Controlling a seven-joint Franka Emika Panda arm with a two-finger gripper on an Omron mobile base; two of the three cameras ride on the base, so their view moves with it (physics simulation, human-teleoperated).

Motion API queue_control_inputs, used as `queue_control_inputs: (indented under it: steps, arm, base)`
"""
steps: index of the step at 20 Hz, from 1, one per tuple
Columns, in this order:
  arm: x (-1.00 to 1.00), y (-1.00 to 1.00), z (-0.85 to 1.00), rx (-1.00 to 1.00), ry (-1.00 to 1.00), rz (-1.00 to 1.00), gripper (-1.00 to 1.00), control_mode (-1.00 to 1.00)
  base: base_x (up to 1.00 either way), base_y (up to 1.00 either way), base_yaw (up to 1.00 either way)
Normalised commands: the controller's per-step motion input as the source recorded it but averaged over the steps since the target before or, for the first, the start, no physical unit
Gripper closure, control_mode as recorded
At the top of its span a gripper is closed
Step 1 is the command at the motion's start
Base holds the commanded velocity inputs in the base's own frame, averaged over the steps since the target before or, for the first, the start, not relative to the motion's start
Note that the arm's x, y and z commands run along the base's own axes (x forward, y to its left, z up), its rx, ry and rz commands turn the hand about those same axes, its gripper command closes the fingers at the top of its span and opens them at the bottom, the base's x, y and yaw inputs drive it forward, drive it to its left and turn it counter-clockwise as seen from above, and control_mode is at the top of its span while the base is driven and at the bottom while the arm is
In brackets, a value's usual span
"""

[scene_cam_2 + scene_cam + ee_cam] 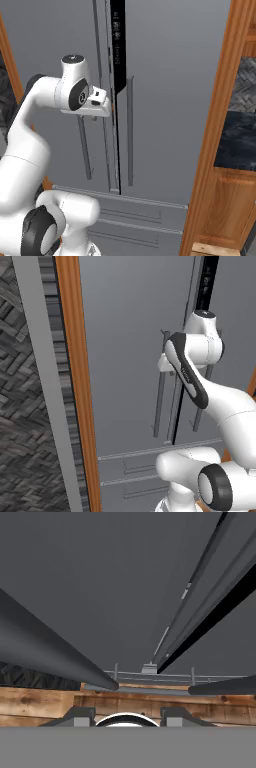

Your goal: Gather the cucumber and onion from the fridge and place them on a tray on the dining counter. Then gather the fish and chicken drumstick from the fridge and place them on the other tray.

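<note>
fridge (pixel 130 356) fills frame ahead, grey doors, shut, narrow dark control panel beside seam at top. hand (pixel 95 117) at left door's vertical bar handle (pixel 85 150), just beside door seam; handle appears to pass left of fingers, contact unclear. finger spacing: cannot tell. wooden trim (pixel 80 381) borders fridge. drawer fronts below doors.
</note>
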Motion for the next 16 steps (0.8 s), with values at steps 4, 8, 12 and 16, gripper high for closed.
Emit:
queue_control_inputs:
  steps: [4,8,12,16]
  arm:
    - [0.00,0.00,0.00,0.00,0.00,0.00,-1.00,1.00]
    - [0.00,0.00,0.00,0.00,0.00,0.00,-1.00,1.00]
    - [0.00,0.00,0.00,0.00,0.00,0.00,-1.00,1.00]
    - [0.00,0.00,0.00,0.00,0.00,0.00,-1.00,1.00]
  base:
    - [-0.08,-0.15,-0.01]
    - [-0.50,-0.66,-0.08]
    - [-0.67,-0.54,-0.09]
    - [-0.55,-0.06,0.00]
